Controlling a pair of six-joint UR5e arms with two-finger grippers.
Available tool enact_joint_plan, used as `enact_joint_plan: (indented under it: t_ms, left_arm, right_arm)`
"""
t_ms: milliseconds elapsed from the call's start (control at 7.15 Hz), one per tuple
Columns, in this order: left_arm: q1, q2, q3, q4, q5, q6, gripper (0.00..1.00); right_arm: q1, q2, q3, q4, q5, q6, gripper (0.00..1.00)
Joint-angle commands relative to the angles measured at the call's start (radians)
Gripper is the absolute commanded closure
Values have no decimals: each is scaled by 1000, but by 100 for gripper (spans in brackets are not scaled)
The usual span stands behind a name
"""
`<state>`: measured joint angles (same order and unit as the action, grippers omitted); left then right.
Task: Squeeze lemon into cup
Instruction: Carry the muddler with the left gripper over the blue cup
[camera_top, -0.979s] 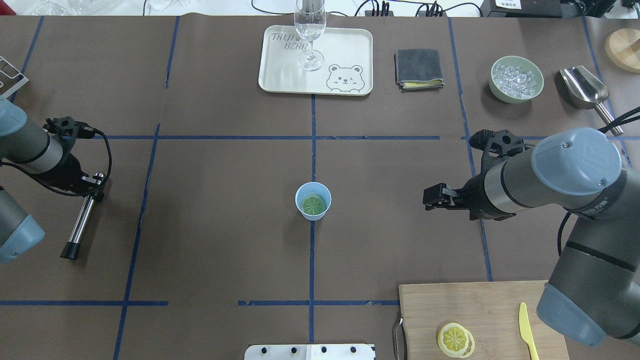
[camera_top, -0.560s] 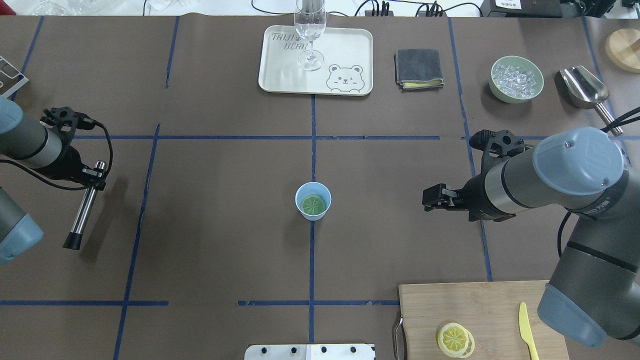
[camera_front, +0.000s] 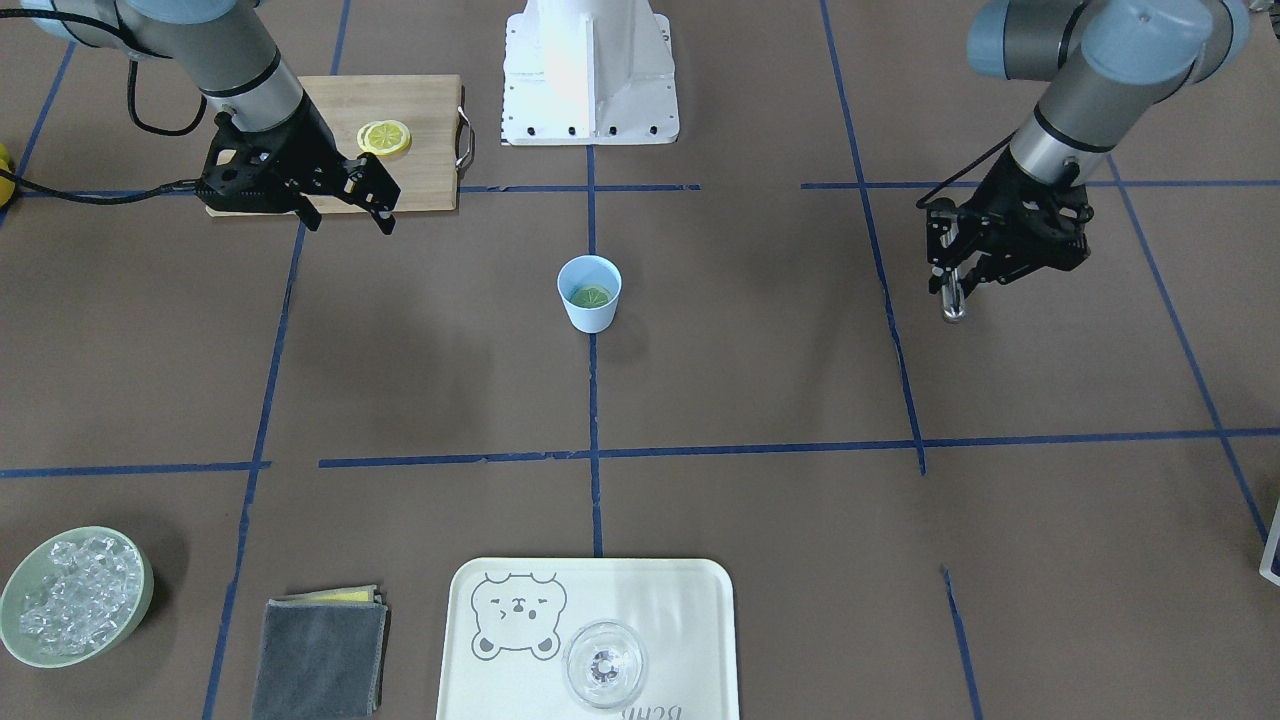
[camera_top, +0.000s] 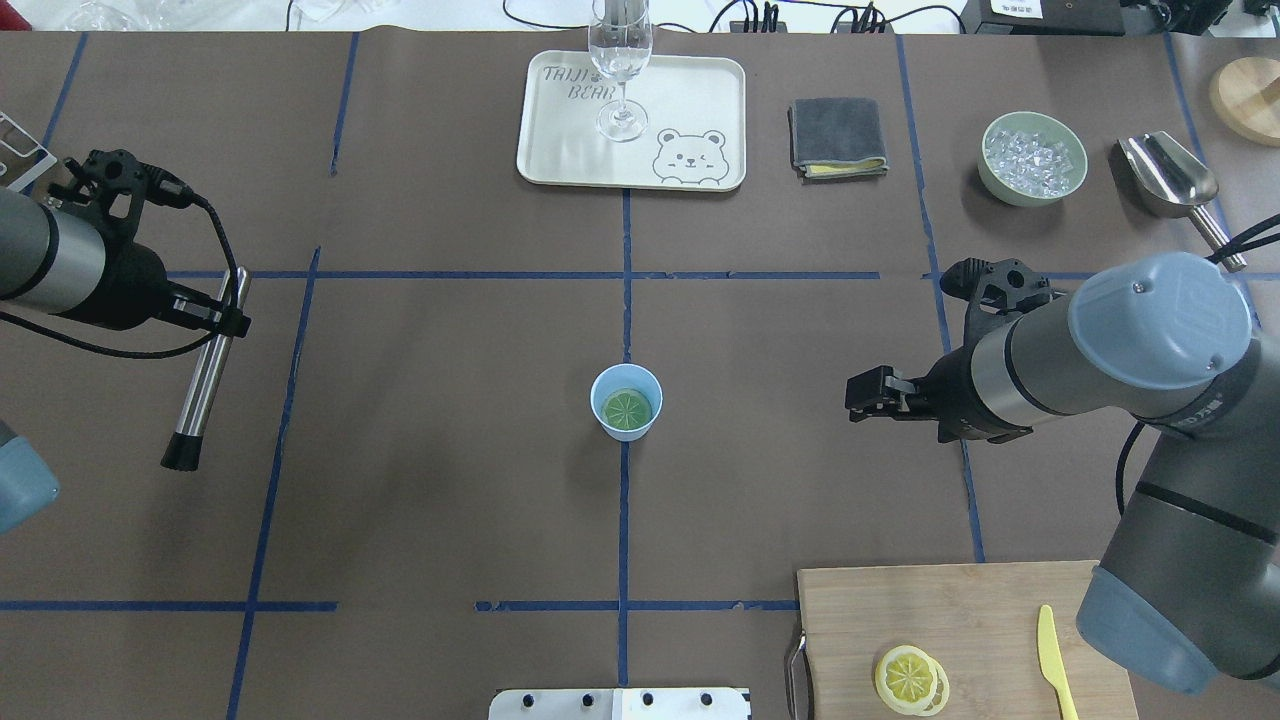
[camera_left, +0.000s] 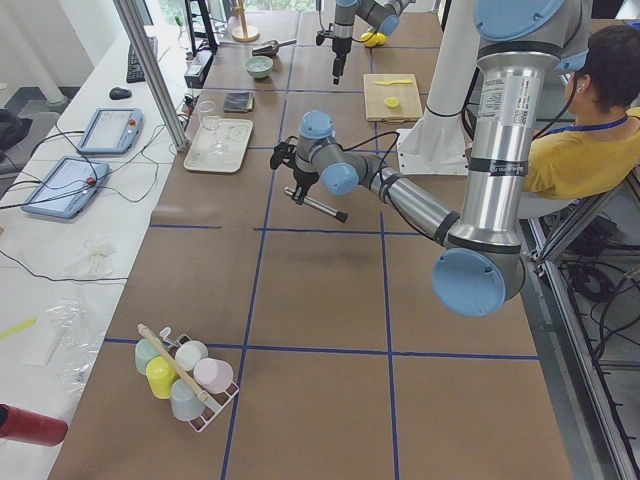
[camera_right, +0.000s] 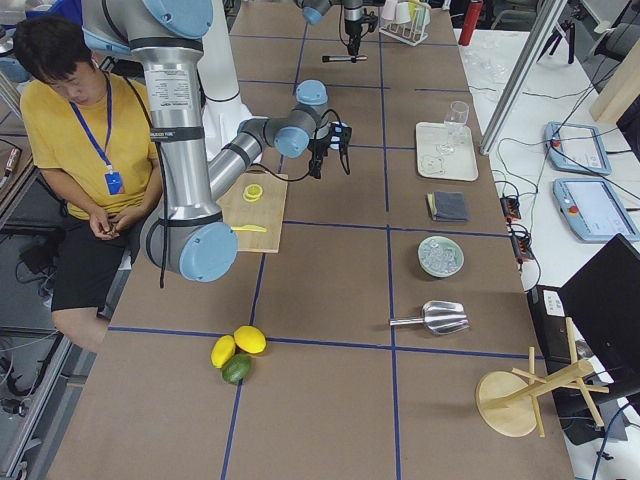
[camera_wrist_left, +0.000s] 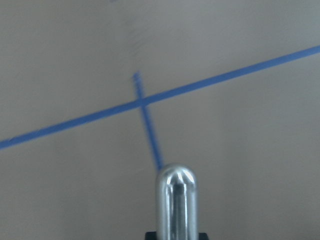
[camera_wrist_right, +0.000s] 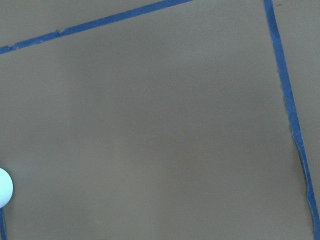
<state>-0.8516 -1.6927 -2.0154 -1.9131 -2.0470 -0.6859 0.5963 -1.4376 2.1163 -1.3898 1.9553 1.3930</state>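
Jaws of the left gripper (camera_top: 222, 318) are clamped on a chrome rod (camera_top: 200, 390) near its upper end. Those of the right gripper (camera_front: 350, 215) stand apart with nothing between them.

The lemon (camera_top: 627, 408) lies flat on the bottom of the cup (camera_top: 597, 384), its segmented face turned straight up and looking greenish. Being a round slice, it has no long axis to speak of, and its flat plane sits level with the table. It is narrower than the cup's mouth, leaving a ring of blue wall around it. The cup stands upright with its mouth up at the middle of the table, on the central blue tape line, well apart from both grippers.

In the overhead view the rod runs slantwise from the left gripper down toward the robot's side, with its black-capped end lowest. The left wrist camera looks along it to its rounded chrome tip (camera_wrist_left: 176, 200), above a crossing of tape lines. The right gripper hovers to the cup's right, fingers toward it, and the cup's rim just enters its wrist view at the lower left edge.

On the cutting board (camera_top: 960, 610) near the robot's right side lie spare lemon slices (camera_top: 910, 680) and a yellow knife (camera_top: 1047, 650), apart from each other.
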Motion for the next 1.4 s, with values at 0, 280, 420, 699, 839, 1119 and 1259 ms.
enact_joint_plan:
  t_ms: [0, 280, 420, 699, 839, 1119, 1259]
  left_arm:
    - [37, -169, -45, 5, 36, 11, 100]
    - [118, -338, -19, 5, 127, 5, 100]
    - [126, -376, -29, -7, 164, 9, 100]
    - [274, -391, 16, -262, 436, 8, 100]
    - [377, -395, 106, -422, 646, 3, 100]
    - [469, -398, 158, -568, 911, 11, 100]
    - [470, -395, 156, -570, 915, 12, 100]
  right_arm:
    - [0, -7, -1, 0, -1, -2, 0]
    - [2, -6, -2, 0, -3, -9, 0]
    - [11, -7, -3, 0, -6, -11, 0]
    - [66, -38, -6, 0, 4, -61, 0]
    - [101, -56, -6, -2, 5, -125, 0]
    - [175, -98, -9, -2, 31, -236, 0]
    - [222, -101, -9, -2, 68, -274, 0]
